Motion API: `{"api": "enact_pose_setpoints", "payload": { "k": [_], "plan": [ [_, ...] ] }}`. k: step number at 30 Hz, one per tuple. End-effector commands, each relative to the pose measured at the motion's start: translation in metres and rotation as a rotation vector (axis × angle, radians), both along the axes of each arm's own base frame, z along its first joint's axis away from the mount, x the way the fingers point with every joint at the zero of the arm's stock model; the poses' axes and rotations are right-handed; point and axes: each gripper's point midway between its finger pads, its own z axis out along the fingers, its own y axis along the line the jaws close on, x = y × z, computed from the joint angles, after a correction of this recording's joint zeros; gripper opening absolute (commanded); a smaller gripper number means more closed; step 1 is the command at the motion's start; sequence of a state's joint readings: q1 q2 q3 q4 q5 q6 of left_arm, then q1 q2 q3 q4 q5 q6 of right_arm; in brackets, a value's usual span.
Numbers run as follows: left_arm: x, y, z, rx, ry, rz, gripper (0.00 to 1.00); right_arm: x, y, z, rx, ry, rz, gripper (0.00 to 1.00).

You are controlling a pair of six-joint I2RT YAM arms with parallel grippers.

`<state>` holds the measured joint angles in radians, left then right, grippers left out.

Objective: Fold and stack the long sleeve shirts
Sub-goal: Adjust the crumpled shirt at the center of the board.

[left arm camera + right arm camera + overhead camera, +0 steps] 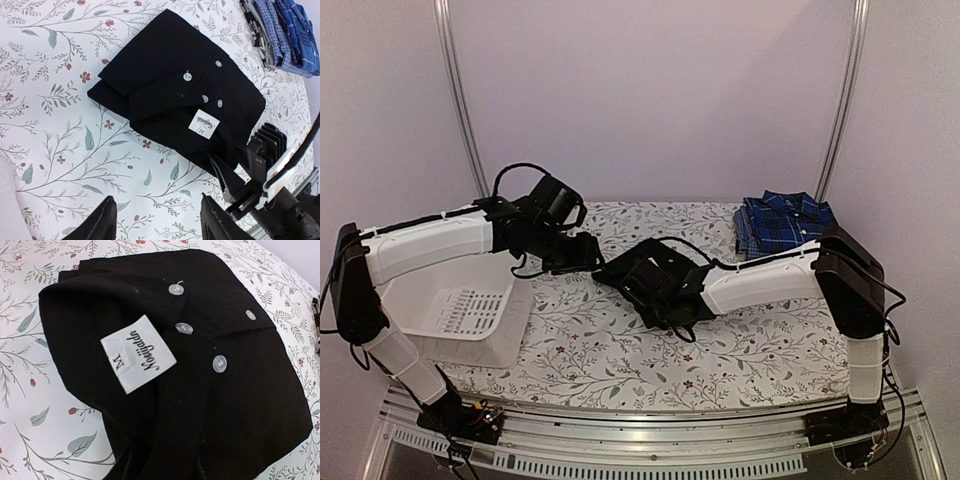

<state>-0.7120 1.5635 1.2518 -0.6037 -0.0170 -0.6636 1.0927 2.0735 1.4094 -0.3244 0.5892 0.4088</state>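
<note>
Over the table [580,350], top view: black shirt [625,268] lies mid-table as a compact folded square. Plaid shirt [782,222] sits folded at far right, well apart. White basket [470,310] is near left. Left gripper [592,252] is just beside the black shirt's left edge. Right gripper [650,283] is over the shirt, black on black, so I cannot tell its opening here.

Left wrist view: the left gripper's own fingers [107,222] are part open over bare tablecloth with nothing between them. The black shirt lies just beyond them, placket up, pale buttons [187,76] and white label [204,123] showing. The right gripper meets the shirt's edge near the label. Whether it has cloth pinched, cannot tell.

Right wrist view: close on the collar, label and buttons of the black shirt. Its own fingers can't be made out, so the grasp is unclear.

Judgement: folding of the black shirt looks done and stacking onto the plaid is left. To do it well:
- Pinch through all layers at the edge, not just the top flap.
- Bring the left gripper onto the opposite edge.
- Lift level so the fold doesn't spill.
- Carry it to far right and lower it square on the plaid, collars aligned.
</note>
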Motion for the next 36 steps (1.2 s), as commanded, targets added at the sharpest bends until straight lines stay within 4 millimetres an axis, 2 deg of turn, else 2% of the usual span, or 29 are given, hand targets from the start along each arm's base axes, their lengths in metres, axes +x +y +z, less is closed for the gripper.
{"api": "enact_pose_setpoints", "payload": {
  "k": [1, 4, 6, 10, 15, 25, 29, 36],
  "plan": [
    [0.001, 0.004, 0.002, -0.016, -0.014, 0.003, 0.55, 0.008, -0.004, 0.036, 0.054, -0.058, -0.05, 0.21],
    [0.0, 0.002, -0.004, -0.022, -0.001, -0.005, 0.51, 0.012, -0.008, 0.048, 0.089, -0.054, -0.062, 0.09],
    [-0.002, -0.001, -0.008, -0.034, 0.013, -0.013, 0.48, 0.016, -0.013, 0.061, 0.122, -0.052, -0.072, 0.04],
    [-0.003, -0.006, -0.025, -0.048, 0.044, -0.017, 0.46, 0.028, -0.026, 0.084, 0.184, -0.036, -0.096, 0.02],
    [0.001, -0.015, -0.046, -0.043, 0.075, -0.024, 0.48, 0.051, -0.05, 0.102, 0.267, 0.003, -0.132, 0.01],
    [0.02, -0.046, -0.096, 0.03, 0.101, -0.058, 0.67, 0.072, -0.065, 0.111, 0.324, 0.03, -0.147, 0.01],
    [0.027, -0.05, -0.11, 0.053, 0.091, -0.045, 0.68, 0.076, -0.067, 0.112, 0.329, 0.035, -0.149, 0.01],
    [0.041, -0.057, -0.11, 0.035, 0.013, -0.019, 0.63, 0.08, -0.072, 0.113, 0.331, 0.033, -0.153, 0.0]
  ]
}}
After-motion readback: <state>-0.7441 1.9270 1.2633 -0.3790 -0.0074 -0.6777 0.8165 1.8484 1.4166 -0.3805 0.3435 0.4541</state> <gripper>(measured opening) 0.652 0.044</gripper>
